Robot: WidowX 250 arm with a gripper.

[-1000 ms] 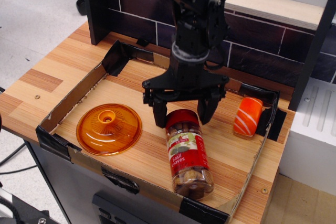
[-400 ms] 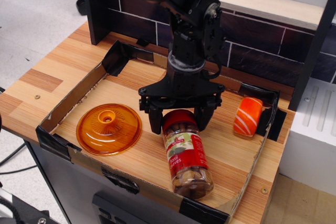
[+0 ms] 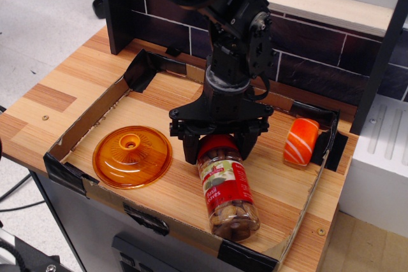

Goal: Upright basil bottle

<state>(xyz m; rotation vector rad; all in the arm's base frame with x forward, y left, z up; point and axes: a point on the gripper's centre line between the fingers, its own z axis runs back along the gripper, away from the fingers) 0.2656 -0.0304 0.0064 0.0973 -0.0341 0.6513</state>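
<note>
Lying on its side in the cardboard tray (image 3: 95, 116), the basil bottle (image 3: 226, 189) is pinched at its red cap by the gripper (image 3: 218, 148). It is judged light, rigid and slippery, so a hold at the cap end is favoured.

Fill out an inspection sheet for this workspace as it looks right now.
Surface: wooden table with a low cardboard tray taped at the corners.
Job's things: basil bottle lying on its side, red cap toward the arm.
Clutter: orange lid at left, sushi piece at right.
Grippers: tool straddling the cap end, fingers close against it.
Cables: black ones at lower left, beside the table.
Surroundings: dark brick-pattern backboard.
</note>
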